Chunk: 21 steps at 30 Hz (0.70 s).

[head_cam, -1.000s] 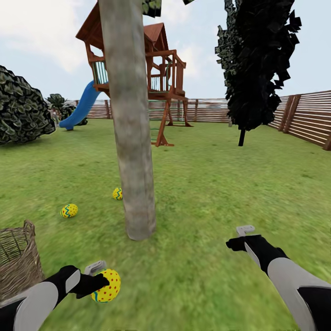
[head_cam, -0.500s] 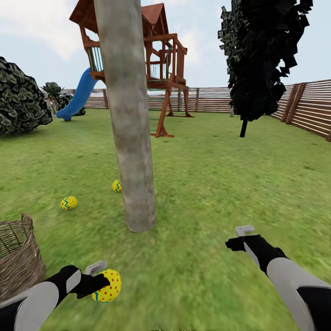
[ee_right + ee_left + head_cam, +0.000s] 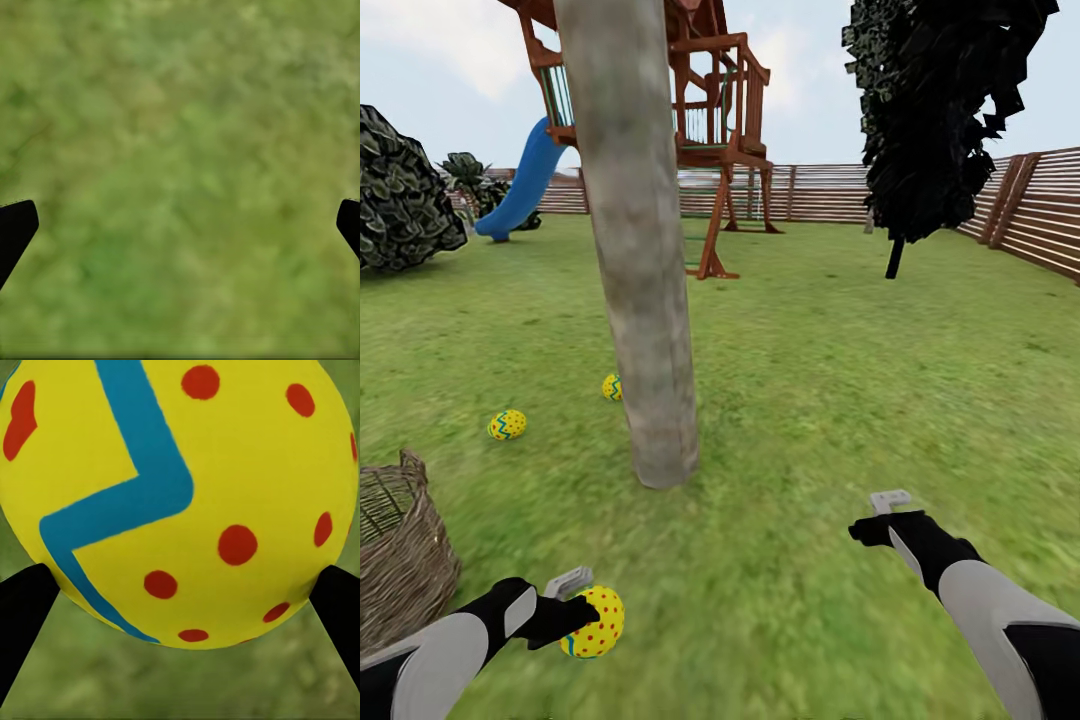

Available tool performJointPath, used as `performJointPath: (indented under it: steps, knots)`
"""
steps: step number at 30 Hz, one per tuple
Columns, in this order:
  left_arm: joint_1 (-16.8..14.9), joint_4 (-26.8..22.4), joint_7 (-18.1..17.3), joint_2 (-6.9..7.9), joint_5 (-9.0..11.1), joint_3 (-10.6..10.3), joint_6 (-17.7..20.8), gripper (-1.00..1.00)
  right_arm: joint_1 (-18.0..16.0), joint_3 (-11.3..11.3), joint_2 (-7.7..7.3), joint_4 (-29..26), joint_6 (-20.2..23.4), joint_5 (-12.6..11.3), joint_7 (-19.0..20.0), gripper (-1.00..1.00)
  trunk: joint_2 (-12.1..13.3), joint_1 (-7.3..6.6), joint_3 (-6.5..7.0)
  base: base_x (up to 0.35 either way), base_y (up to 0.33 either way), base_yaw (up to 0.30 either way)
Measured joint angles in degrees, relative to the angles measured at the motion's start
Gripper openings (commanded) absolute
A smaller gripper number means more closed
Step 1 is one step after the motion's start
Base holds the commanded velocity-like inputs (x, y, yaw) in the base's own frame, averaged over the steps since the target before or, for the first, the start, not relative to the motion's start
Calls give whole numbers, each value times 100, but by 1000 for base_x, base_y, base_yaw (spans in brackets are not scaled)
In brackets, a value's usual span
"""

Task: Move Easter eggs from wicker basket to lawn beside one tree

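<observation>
Tipped a bit further down since a second ago, camera only; eggs and arms same. Head view: left gripper pinching third egg low over lawn, wicker basket just beside. Two eggs lying near tree. Right gripper spread. Left wrist: egg squeezed between both fingers. Right wrist: fingertips wide apart over grass.

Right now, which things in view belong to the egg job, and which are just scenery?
Job:
- egg held in left gripper
- two eggs on the lawn, at and
- tree
- wicker basket

Scenery:
- playset
- blue slide
- dark tree
- bush
- fence
</observation>
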Motion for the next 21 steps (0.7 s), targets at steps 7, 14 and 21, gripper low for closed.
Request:
performJointPath:
  steps: [7,14,21]
  knots:
    - [0,0,2,-65,0,3,0,-100,0,0,0,0,0,0,0,100,-9,18,-155,0,0,0]
    - [0,105,0,-78,3,-3,-4,-100,0,0,2,0,2,0,0,100,-19,36,-311,0,0,0]
    - [0,172,-3,-84,7,-2,-4,-100,0,0,2,0,2,-3,0,100,-28,54,-466,0,0,0]
